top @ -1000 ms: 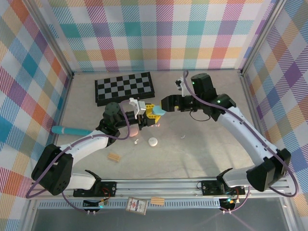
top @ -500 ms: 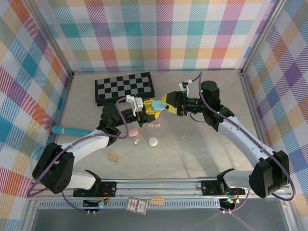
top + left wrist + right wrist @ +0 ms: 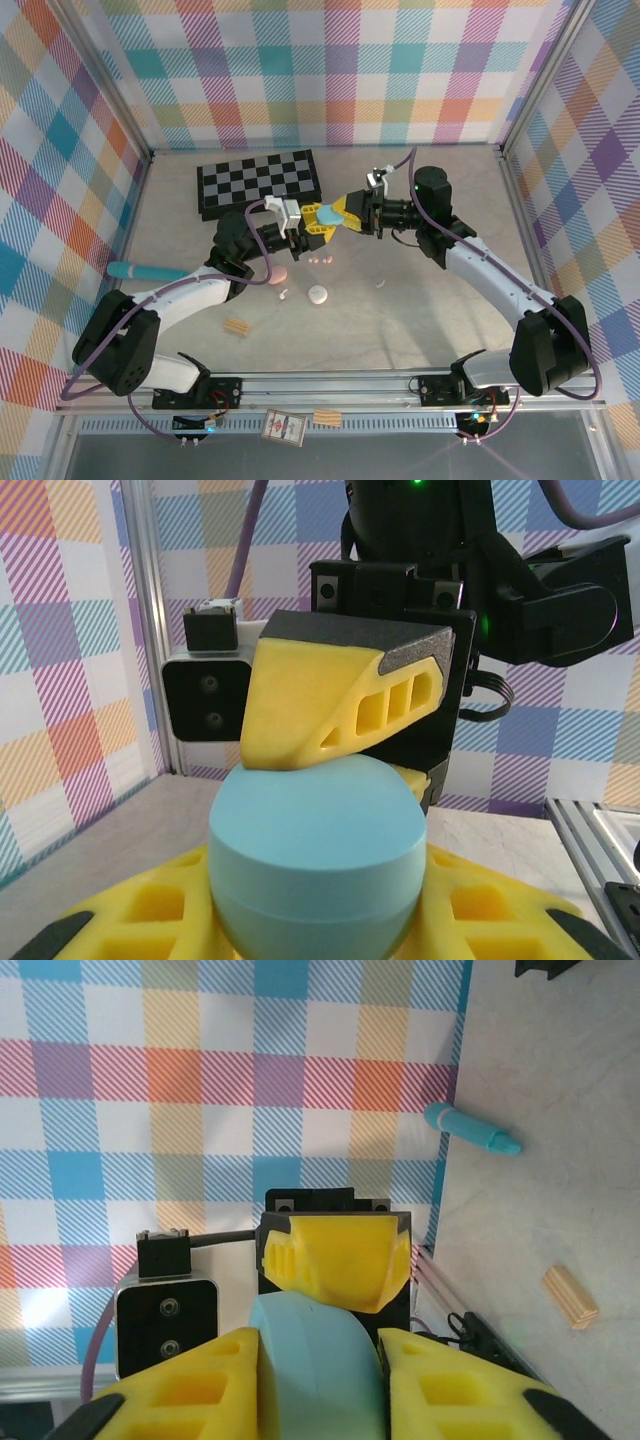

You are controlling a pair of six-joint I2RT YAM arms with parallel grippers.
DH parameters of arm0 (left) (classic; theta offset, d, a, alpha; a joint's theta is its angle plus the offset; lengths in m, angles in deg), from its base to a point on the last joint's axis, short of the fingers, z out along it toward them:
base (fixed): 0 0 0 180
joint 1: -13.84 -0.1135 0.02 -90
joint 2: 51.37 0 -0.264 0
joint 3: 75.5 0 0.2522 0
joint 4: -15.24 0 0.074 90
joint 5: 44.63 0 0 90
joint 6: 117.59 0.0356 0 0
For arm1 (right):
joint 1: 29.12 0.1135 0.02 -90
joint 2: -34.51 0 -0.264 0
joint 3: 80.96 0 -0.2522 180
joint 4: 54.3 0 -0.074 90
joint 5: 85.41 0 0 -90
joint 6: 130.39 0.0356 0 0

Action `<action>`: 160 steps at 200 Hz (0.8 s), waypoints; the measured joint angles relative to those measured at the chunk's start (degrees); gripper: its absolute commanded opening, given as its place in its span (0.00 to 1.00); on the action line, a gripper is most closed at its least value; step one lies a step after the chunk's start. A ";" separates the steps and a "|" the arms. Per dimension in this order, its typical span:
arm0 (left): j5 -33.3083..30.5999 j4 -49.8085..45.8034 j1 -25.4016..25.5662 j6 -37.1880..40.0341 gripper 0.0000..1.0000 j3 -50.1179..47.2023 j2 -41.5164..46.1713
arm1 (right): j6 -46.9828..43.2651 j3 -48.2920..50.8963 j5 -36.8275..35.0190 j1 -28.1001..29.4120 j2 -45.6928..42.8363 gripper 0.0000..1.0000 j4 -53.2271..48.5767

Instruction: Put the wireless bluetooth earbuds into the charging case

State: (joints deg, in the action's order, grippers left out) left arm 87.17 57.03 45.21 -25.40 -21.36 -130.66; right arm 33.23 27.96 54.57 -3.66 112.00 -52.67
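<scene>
Left pincer (image 3: 315, 920), right pincer (image 3: 318, 1380) both clamped on smooth, rounded pale-blue charging case (image 3: 328, 215).

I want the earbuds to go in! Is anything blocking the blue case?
Yes. The case is closed, so its lid blocks the way. The left gripper and right gripper clamp it in the air; pink earbuds lie on the table below.
</scene>
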 measured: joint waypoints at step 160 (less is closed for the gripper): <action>-7.06 -17.35 0.74 6.45 1.00 -5.77 8.04 | -18.99 1.49 -12.63 -10.21 9.09 0.15 -10.56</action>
State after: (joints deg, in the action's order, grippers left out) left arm 80.11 39.68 45.96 -18.95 -27.13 -122.62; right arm 14.24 29.45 41.93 -13.87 121.10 -63.22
